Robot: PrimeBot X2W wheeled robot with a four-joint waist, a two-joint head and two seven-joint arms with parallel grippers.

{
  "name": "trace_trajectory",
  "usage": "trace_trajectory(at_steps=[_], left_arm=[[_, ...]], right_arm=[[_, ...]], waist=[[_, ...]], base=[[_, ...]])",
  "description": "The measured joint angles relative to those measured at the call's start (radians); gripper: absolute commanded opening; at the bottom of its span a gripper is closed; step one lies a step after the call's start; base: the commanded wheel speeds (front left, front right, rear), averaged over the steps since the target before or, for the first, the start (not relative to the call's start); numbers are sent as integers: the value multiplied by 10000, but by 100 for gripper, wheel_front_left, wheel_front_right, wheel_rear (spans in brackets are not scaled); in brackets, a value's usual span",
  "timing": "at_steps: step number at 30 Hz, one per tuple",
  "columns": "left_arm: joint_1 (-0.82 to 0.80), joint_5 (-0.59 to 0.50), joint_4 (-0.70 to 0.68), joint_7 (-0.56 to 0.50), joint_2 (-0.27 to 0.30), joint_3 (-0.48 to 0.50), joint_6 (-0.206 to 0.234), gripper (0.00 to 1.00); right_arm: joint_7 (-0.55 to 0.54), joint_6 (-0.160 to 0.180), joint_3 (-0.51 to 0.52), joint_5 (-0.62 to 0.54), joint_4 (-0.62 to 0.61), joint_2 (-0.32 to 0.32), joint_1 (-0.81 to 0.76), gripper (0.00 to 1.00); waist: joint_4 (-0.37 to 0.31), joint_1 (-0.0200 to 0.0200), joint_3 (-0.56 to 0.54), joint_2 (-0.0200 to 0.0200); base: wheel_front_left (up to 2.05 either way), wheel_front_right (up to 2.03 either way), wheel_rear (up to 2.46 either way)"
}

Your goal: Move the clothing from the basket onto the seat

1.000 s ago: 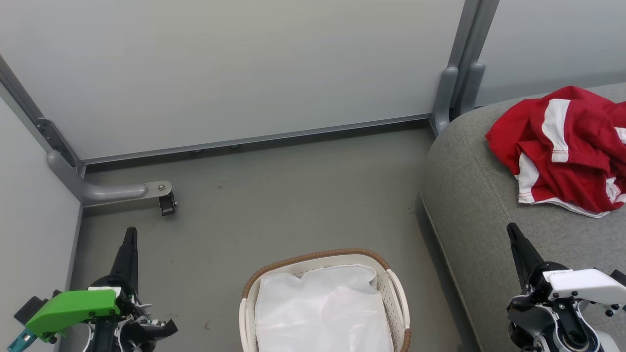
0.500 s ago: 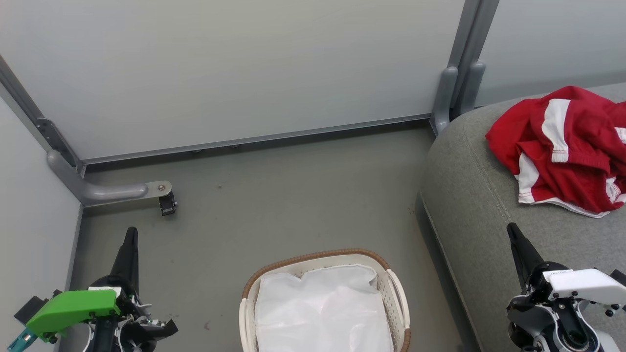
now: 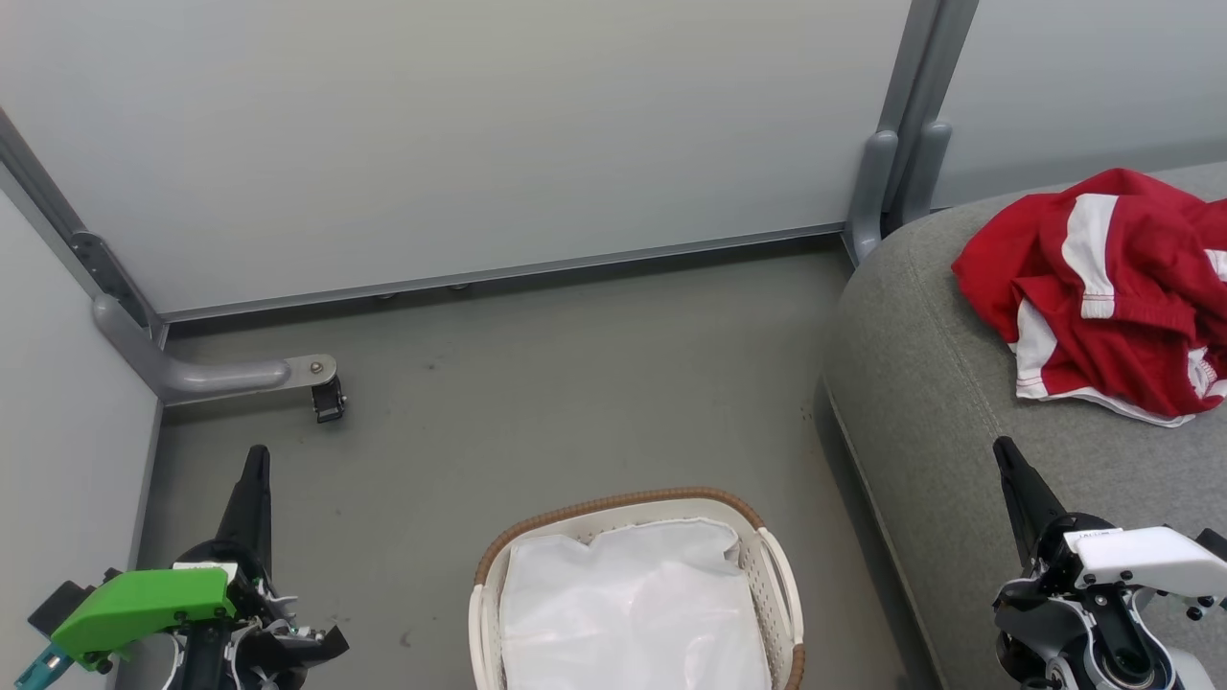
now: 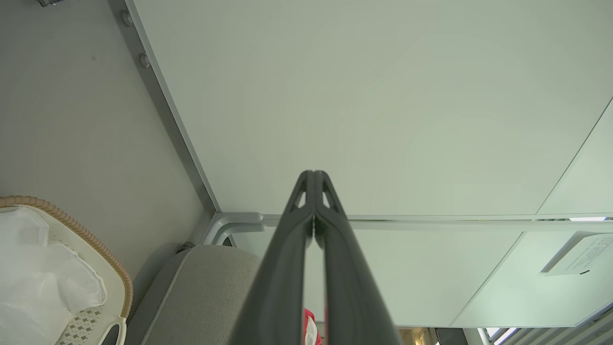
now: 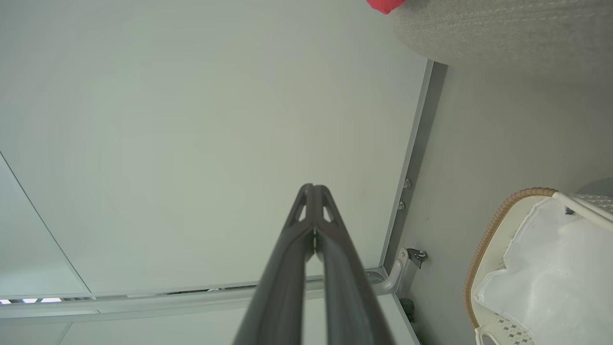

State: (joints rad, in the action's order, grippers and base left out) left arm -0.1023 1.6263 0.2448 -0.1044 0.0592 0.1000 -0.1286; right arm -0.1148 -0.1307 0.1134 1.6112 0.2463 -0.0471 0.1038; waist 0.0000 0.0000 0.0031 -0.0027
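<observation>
The red clothing (image 3: 1112, 287) with white stripes lies crumpled on the grey seat (image 3: 949, 412) at the right; a red scrap of it (image 5: 385, 5) peeks in at the top of the right wrist view. The white basket (image 3: 781, 575) with its brown woven rim stands on the floor at bottom centre, holding a glossy white liner sheet (image 3: 628, 613). My left gripper (image 3: 255, 455) is shut and empty at lower left, well left of the basket. My right gripper (image 3: 1002, 448) is shut and empty over the seat's front edge, below the clothing. Both wrist views show tips pressed together, left gripper (image 4: 313, 175) and right gripper (image 5: 311, 188).
Pale partition panels wall in the floor behind and at the left. A grey bracket foot with a small castor (image 3: 326, 398) juts onto the floor at left. A grey post (image 3: 887, 182) stands at the seat's back corner. Bare floor (image 3: 575, 402) lies between the basket and the panels.
</observation>
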Motion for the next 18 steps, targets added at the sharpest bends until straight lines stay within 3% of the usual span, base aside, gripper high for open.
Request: trace_trajectory(at_steps=[18], left_arm=[[0, -6, 0, -12, -21, 31, 0, 0]], right_arm=[[0, 0, 0, -2, 0, 0, 0, 0]], waist=[[0, 0, 0, 0]], base=[[0, 0, 0]])
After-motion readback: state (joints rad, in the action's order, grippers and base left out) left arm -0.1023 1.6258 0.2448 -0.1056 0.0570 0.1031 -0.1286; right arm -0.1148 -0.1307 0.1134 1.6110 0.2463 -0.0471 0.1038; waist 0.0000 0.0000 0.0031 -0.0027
